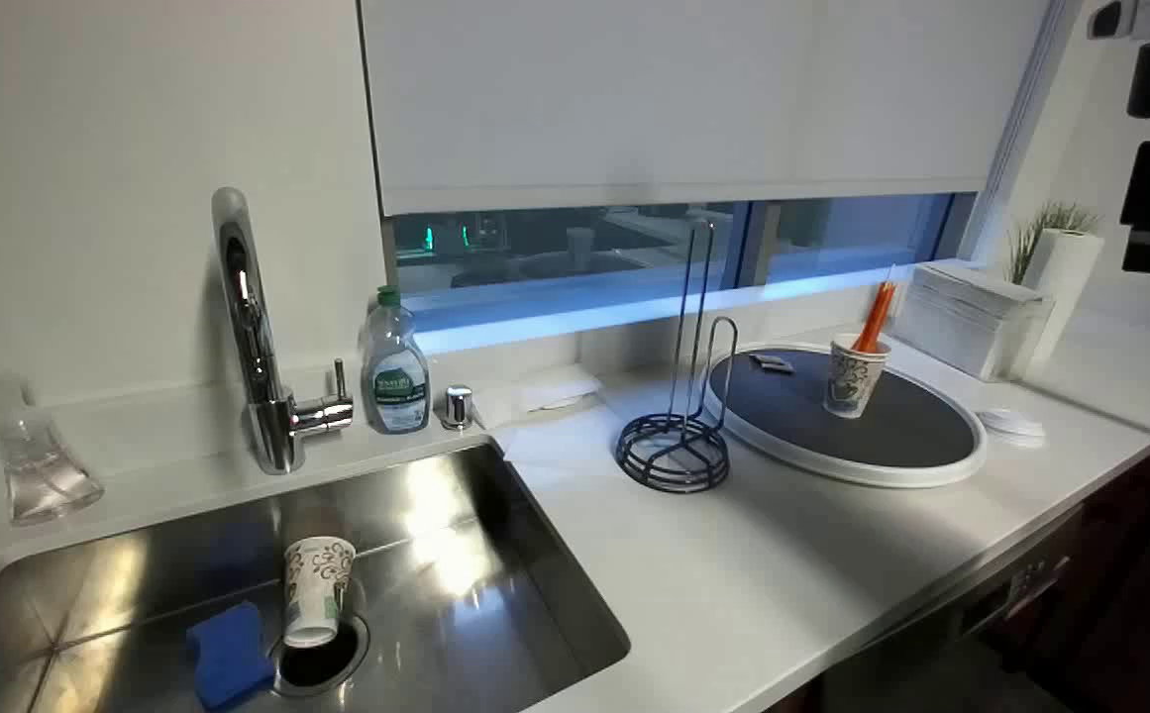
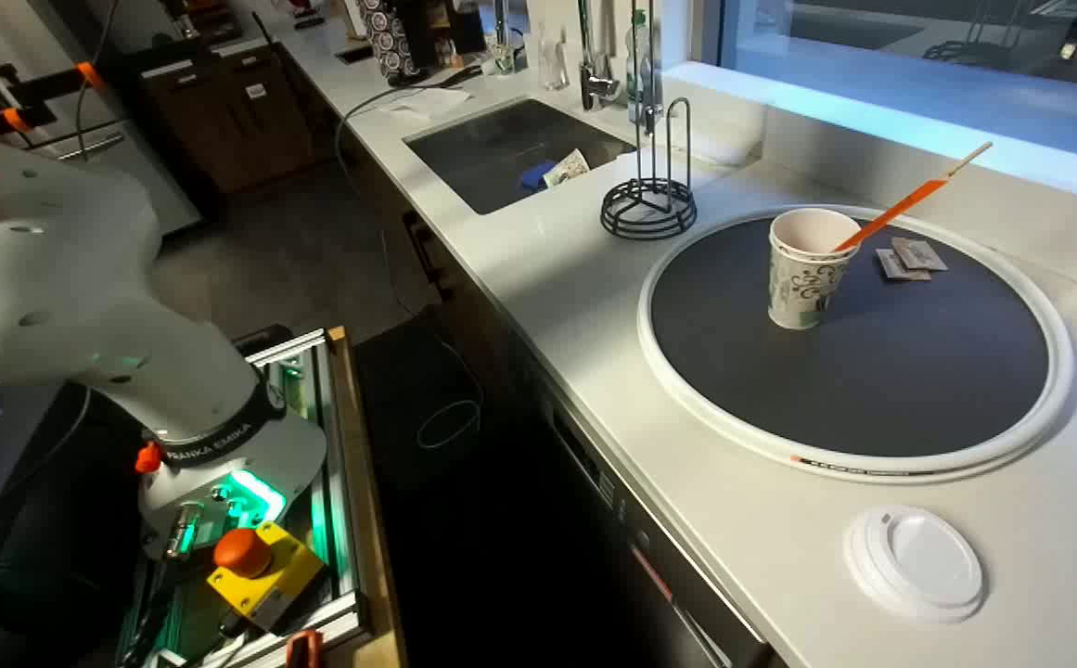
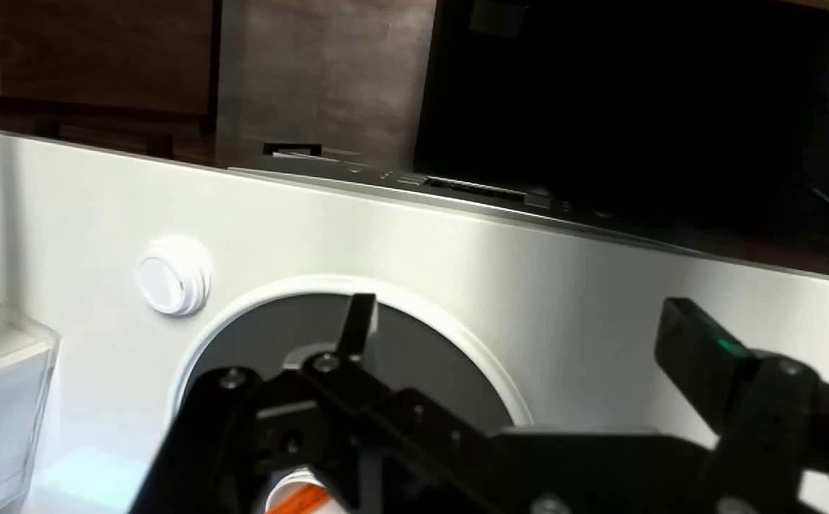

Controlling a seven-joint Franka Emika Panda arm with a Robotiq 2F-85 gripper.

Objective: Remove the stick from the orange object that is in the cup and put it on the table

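Observation:
The slim orange object (image 1: 875,319) leans in a patterned paper cup (image 1: 854,381). It also leans there in an exterior view (image 2: 900,211), out over the cup's rim (image 2: 802,289). The stick (image 2: 970,159) is thin and pale and juts from the orange object's upper end. The cup stands upright on the round tray, on the white table (image 2: 557,260). My gripper (image 3: 521,305) is open and empty in the wrist view, high above the table. There its left side hides most of the cup and orange object (image 3: 298,501). Part of it shows in an exterior view (image 1: 1146,243).
The round dark grey tray (image 2: 909,399) has a white rim and holds small packets (image 2: 911,258). A black wire stand (image 1: 674,456), a soap bottle (image 1: 399,381), a steel sink (image 1: 535,604), a white lid (image 2: 918,566) and a clear box (image 1: 971,322) stand around.

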